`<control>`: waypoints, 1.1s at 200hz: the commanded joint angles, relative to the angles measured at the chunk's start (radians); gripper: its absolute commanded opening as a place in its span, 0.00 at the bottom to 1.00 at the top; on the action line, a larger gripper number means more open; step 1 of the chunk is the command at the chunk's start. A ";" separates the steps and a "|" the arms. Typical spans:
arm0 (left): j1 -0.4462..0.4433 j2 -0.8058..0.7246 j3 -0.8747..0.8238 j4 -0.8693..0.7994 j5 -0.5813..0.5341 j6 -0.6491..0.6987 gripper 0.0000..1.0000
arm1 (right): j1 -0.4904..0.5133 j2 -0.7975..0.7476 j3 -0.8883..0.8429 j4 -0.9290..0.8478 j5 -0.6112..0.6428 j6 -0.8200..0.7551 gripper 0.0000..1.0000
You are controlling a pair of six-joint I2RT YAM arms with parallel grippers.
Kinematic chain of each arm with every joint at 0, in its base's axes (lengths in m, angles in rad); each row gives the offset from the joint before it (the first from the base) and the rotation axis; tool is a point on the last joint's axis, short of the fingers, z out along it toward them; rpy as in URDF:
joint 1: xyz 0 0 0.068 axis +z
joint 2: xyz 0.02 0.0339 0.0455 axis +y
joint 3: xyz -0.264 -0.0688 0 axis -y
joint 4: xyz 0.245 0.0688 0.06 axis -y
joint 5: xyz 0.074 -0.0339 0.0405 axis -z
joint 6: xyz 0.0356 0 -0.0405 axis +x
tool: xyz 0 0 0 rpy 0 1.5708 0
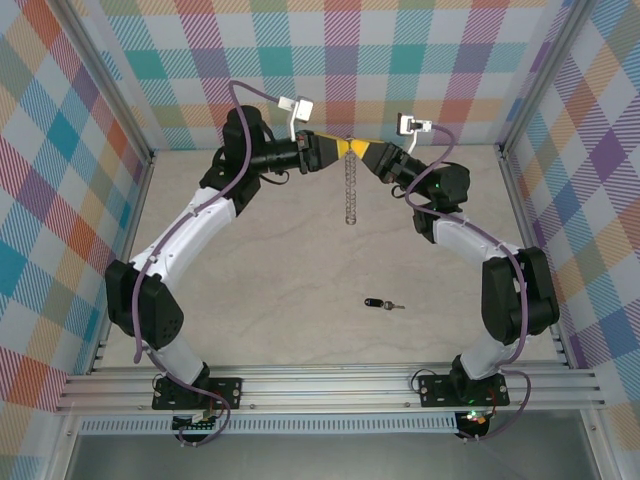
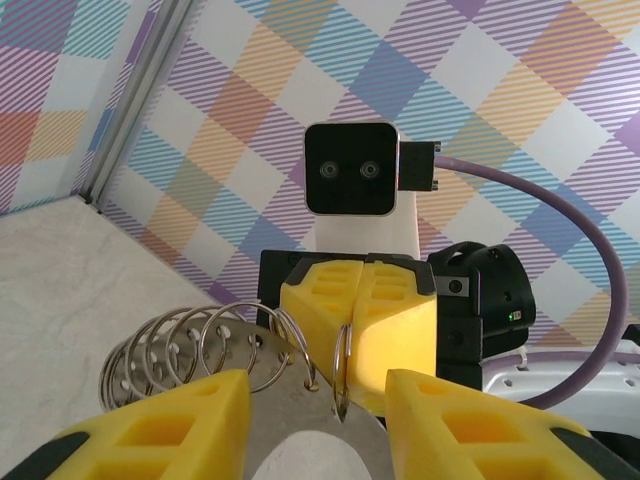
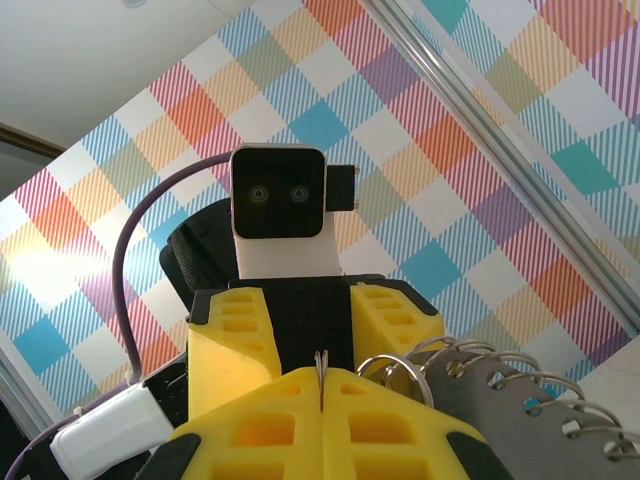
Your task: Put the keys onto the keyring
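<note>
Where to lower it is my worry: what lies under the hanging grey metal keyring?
Bare beige table shows around the thin grey looped metal keyring; the spot beneath is bare too. The tiny black-headed key lies apart, toward the near edge.

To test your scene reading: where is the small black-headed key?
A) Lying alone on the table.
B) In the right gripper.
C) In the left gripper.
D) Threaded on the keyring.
A: the key lies alone on the table, well apart from the hanging keyring.
</note>
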 commanded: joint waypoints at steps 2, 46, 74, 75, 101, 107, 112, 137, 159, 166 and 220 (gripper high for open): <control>-0.009 0.001 0.038 0.048 0.027 -0.006 0.39 | 0.007 0.001 0.044 0.075 -0.003 -0.001 0.00; -0.013 0.002 0.039 0.062 0.044 -0.012 0.24 | 0.009 0.006 0.043 0.075 -0.002 -0.001 0.00; -0.018 -0.001 0.033 0.087 0.053 -0.017 0.16 | 0.009 0.008 0.043 0.073 -0.003 -0.001 0.00; -0.018 -0.001 0.033 0.088 0.053 -0.018 0.16 | 0.009 0.008 0.043 0.073 -0.003 -0.001 0.00; -0.024 0.001 0.038 0.095 0.065 -0.020 0.08 | 0.011 0.007 0.043 0.073 -0.003 0.000 0.00; -0.026 0.003 0.040 0.094 0.067 -0.020 0.06 | 0.010 0.007 0.043 0.073 -0.003 0.000 0.00; -0.026 0.004 0.041 0.091 0.068 -0.017 0.05 | 0.010 0.005 0.042 0.073 -0.003 0.000 0.00; -0.032 0.006 0.043 0.075 0.071 -0.006 0.00 | 0.010 -0.001 0.042 0.057 -0.005 -0.006 0.00; -0.034 0.002 0.043 0.050 0.065 0.017 0.00 | 0.009 -0.011 0.046 0.023 -0.010 -0.020 0.01; -0.034 -0.001 0.046 0.027 0.062 0.040 0.00 | 0.006 -0.022 0.045 -0.011 -0.012 -0.033 0.12; -0.032 -0.008 0.138 -0.332 0.049 0.363 0.00 | -0.079 -0.224 0.027 -0.552 -0.036 -0.283 0.61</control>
